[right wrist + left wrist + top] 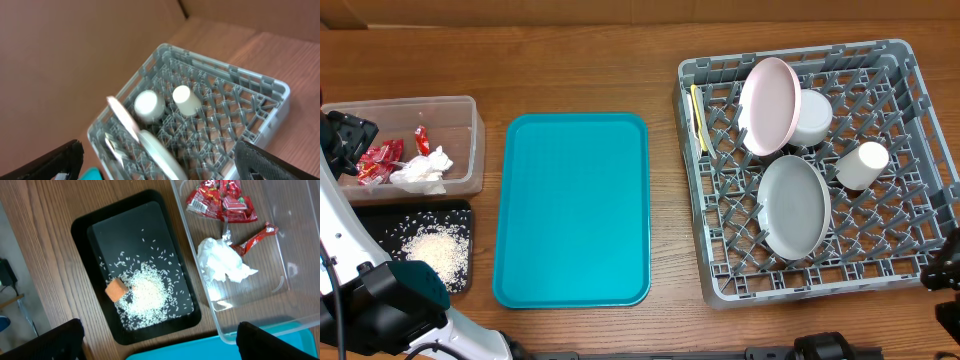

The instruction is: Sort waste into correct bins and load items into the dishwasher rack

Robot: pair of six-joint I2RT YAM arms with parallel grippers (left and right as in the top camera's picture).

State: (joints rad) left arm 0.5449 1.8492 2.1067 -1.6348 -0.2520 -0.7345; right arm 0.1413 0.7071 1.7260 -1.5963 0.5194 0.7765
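Note:
The clear tub (475, 150) holds crinkled red wrappers (220, 200) and a crumpled white napkin (222, 262). Beside it, the black tray (82, 245) carries loose rice (147, 292) and an orange cube (116, 290). The grey rack (820, 285) holds a pink plate (769, 105) on edge, a white bowl (810, 117), a small cup (863, 165), a grey plate (793, 207) and pale yellow cutlery (698, 118) along its left side. My left gripper (160, 350) hangs open above the clear tub's near edge, holding nothing. My right gripper (160, 167) is open and empty, well above the rack (270, 85).
A large flat teal tray (572, 208) lies bare between the bins and the rack. The left arm's white body (340, 235) crosses the left edge, partly covering the black tray. The right arm (945, 270) shows at the right edge, just past the rack.

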